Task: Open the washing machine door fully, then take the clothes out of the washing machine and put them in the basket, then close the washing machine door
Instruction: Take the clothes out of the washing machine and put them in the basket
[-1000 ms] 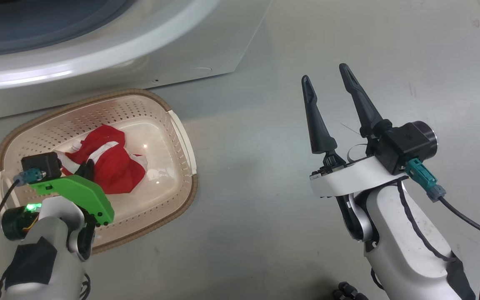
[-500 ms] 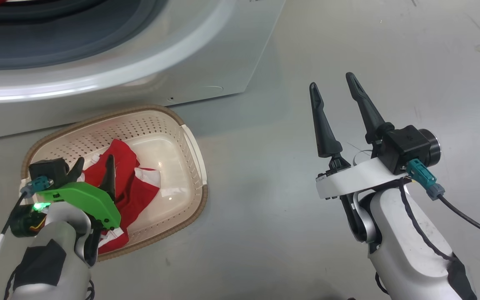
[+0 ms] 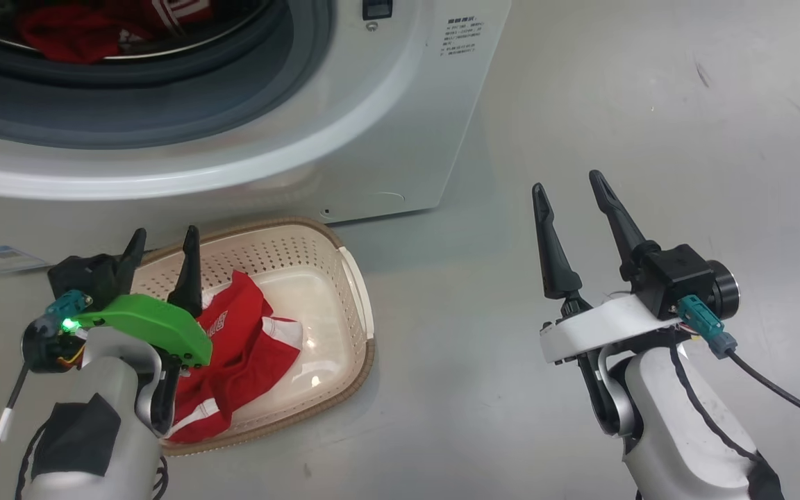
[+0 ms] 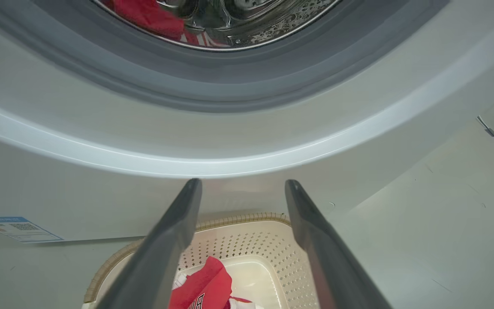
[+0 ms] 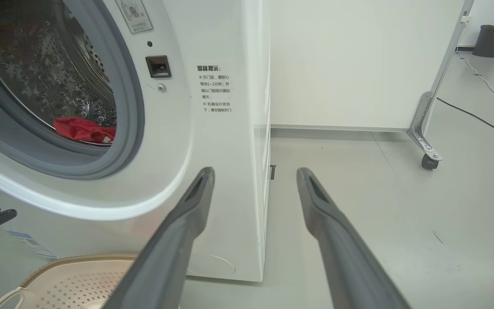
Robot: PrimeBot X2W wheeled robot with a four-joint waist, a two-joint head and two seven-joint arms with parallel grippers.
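Washing machine (image 3: pixel 386 125): its mouth is uncovered, grey ring and drum (image 4: pixel 247 25) exposed. It takes up more of the head view than a second ago, but that is the head camera tilting up. The machine has not moved.

Basket (image 3: pixel 364 347): on the floor (image 3: pixel 483 389), just in front of the machine and below the opening. It only looks shifted, again because of the camera.

Red garment (image 3: pixel 247 347): lies loose in the basket, bunched toward the left and near side, with nothing touching it. A second ago it was pinched low inside the basket, so this piece has been dropped off.

Red clothes (image 3: pixel 80 31): more of them are at the bottom of the drum, also visible in the right wrist view, so unloading isn't finished.

Left fingers (image 3: pixel 190 267): were pressed together on the fabric, now spread wide and empty. They have lifted above the basket's back-left rim, tips pointing at the machine front.

Right fingers (image 3: pixel 551 250): spread wide with nothing between them, same as before, idle over bare floor well to the right of the basket.

Judgement: release done. Next is likely a reach back into the drum for the rest. Closing the door comes later.
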